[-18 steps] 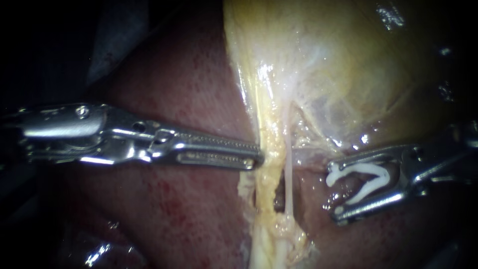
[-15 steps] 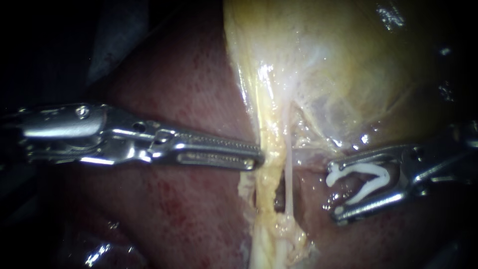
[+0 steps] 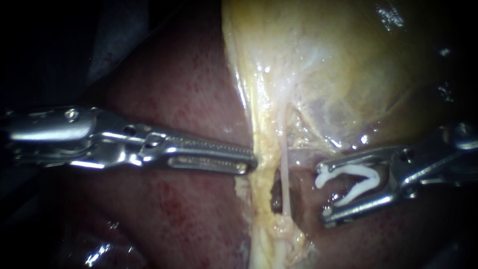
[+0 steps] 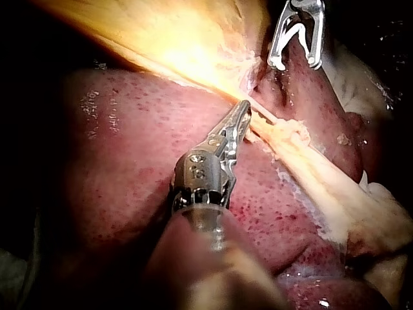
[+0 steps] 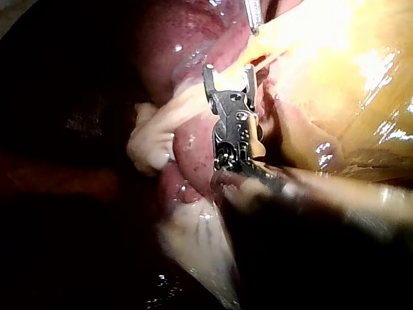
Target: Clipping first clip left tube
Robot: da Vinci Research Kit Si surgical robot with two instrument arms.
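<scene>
Right now the left tube [image 3: 261,189], which I am taking to be the thicker yellowish strand, is running lengthwise down from the gallbladder [image 3: 338,65] across the liver [image 3: 189,99]. A thinner pale tube [image 3: 285,184] is lying just beside it on its right, with a dark gap between the two.

The left instrument [image 3: 249,162] is reaching in from the left tube's left side. Its pincer is lying together, with the tip touching the tube's edge. I cannot tell whether it is pinching any tissue there.

The right instrument [image 3: 323,193] is waiting on the left tube's right side, near but apart from it. Its pincer is standing wide and carrying a white clip [image 3: 353,170], one leg seated along each half.

The clip's mouth is facing the left tube roughly square to its long axis. The thin tube is sitting between the clip and the left tube, so the clip probably needs to get past it or through the gap.
</scene>
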